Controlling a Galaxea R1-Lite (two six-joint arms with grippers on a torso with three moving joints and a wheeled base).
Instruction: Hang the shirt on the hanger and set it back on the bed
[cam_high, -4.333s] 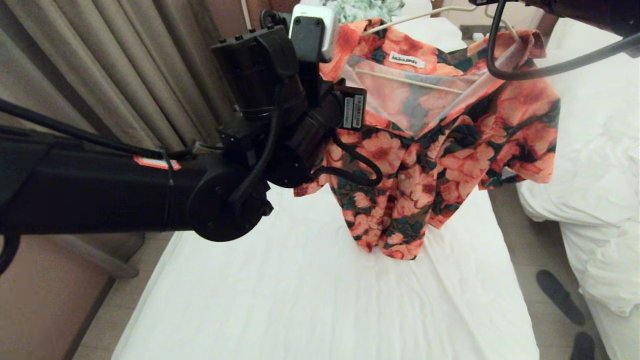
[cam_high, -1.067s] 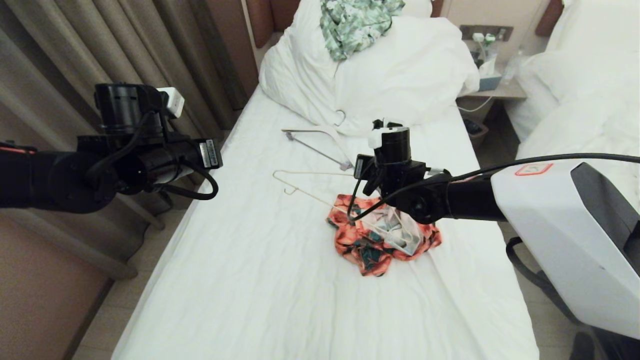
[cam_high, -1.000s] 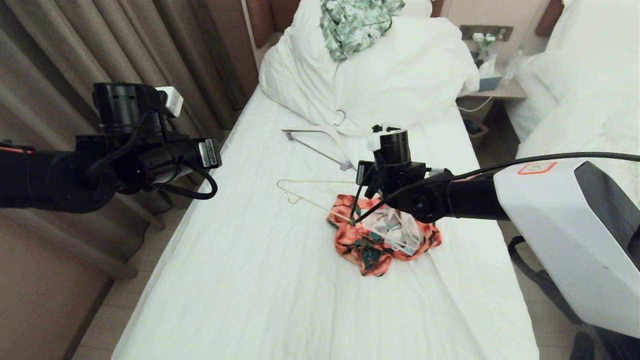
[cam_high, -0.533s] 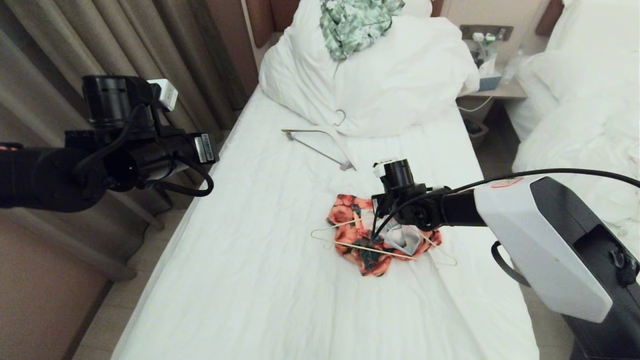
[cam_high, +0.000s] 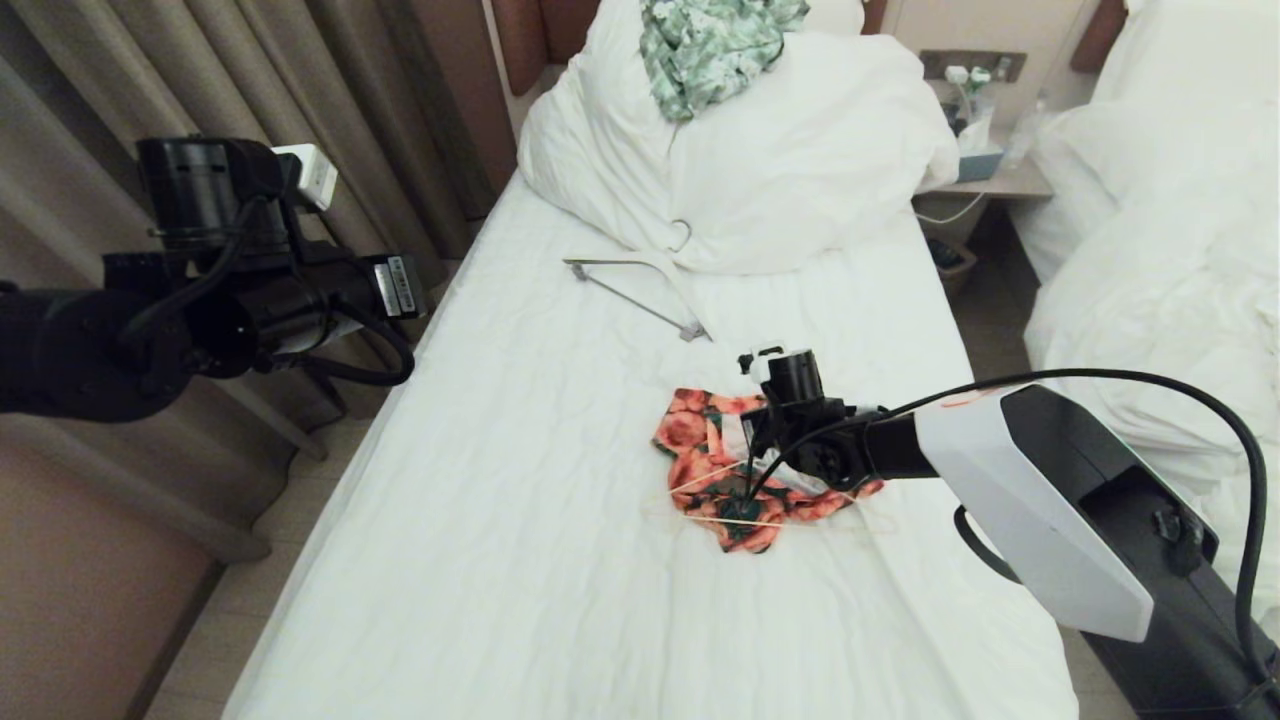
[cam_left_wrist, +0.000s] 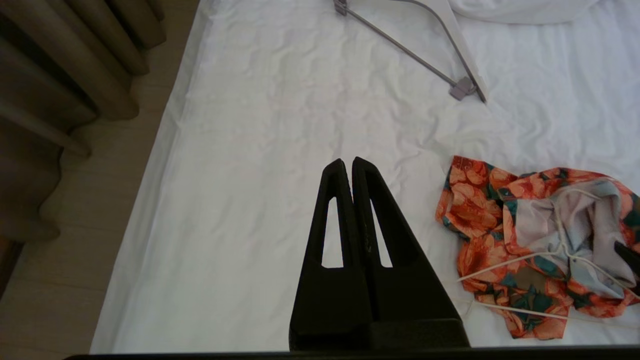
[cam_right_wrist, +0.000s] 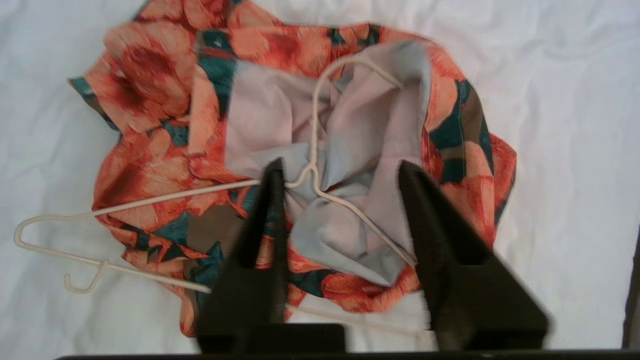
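Head view: the shirt (cam_high: 745, 470) lies crumpled mid-bed (cam_high: 520, 560) with the hanger (cam_high: 700, 480) flat across it, right gripper (cam_high: 752, 478) directly above. Left wrist view: left gripper (cam_left_wrist: 347, 167), fingers together, empty, hangs over bare sheet left of the heap. Right wrist view: fingers apart, holding nothing, straddling the hanger's neck; judged back on the bed but poorly hung.

the right gripper (cam_high: 752, 478) is hidden behind its own wrist from the head camera. part of the hanger (cam_right_wrist: 310, 150) runs under folds of the crumpled shirt (cam_right_wrist: 150, 85). the shirt's buttons cannot be made out. the bed (cam_high: 560, 560) is cut off at the near edge.
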